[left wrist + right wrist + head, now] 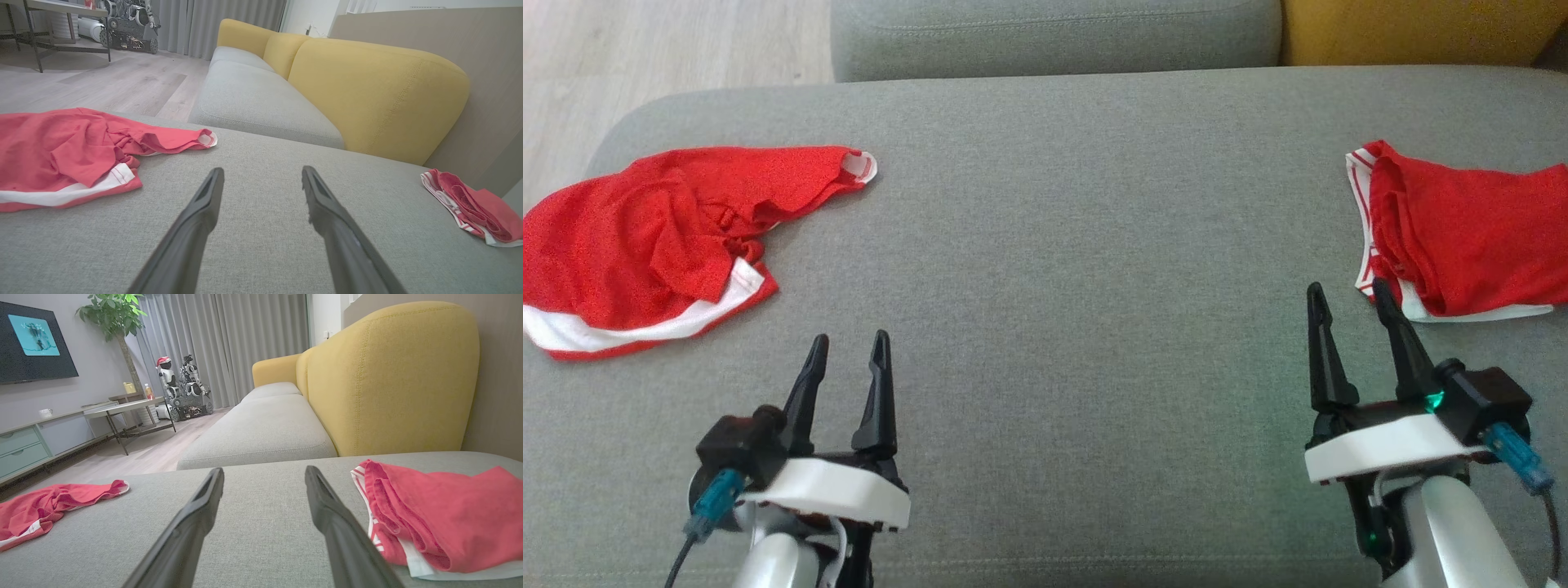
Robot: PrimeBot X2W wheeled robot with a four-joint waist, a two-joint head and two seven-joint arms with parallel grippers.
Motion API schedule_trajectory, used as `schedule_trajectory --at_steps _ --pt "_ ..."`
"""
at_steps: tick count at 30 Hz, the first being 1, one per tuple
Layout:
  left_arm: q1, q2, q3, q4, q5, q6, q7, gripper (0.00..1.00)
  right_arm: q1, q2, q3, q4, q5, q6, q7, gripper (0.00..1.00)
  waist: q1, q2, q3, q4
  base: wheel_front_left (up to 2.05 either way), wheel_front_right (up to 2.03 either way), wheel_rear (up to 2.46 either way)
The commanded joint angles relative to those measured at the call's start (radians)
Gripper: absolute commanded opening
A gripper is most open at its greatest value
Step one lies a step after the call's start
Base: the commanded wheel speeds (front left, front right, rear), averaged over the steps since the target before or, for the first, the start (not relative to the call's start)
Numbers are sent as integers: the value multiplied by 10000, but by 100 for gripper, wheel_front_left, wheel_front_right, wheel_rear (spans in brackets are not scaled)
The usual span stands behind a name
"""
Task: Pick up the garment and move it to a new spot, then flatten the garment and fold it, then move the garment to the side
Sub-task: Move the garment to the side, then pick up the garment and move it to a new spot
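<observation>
While left gripper [850,337] hangs over grey cushion [1078,245], jaws spread wide, nothing held, crumpled red garment [645,237] lies near, apart from fingers [876,392], at cushion's left edge beside floor [645,49]. Right gripper [1346,286]: jaws likewise wide, empty; just beside folded red garment [1470,237] at right edge; outer finger [1401,343] seems just clear of white hem [1478,313], view foreshortened. Bare cushion stretches between garments.

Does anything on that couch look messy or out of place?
Yes: the left red garment lies crumpled and bunched on the grey cushion, with one white-trimmed end trailing out. The right red garment sits in a neater but loose, uneven pile. Nothing looks torn or spilled.
</observation>
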Motion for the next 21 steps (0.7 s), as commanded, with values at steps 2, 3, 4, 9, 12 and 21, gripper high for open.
schedule_trajectory --at_steps 2,3,4,9,12,21 --pt "-292 64 255 -344 -34 77 -53 100 -308 29 185 -392 -30 -7 -135 100 0 -1 15 -41 0 0 0" --pt "-301 64 239 -340 -42 82 -53 100 -304 30 188 -398 -8 -7 -136 100 0 -1 22 -50 0 0 0" --pt "-309 64 224 -338 -50 85 -53 100 -296 30 193 -400 12 -7 -136 100 0 -1 30 -57 0 0 0" --pt "-358 64 175 -341 -63 76 -53 100 -264 31 209 -403 50 -7 -136 100 0 -1 99 -34 0 0 0" --pt "-485 64 164 -362 -92 78 -53 100 -283 32 176 -411 44 -7 -136 100 0 -1 235 141 0 0 0" --pt "-653 64 304 -528 -253 218 -53 100 -372 16 573 -247 -155 -7 -137 100 0 -1 333 1628 0 0 0"
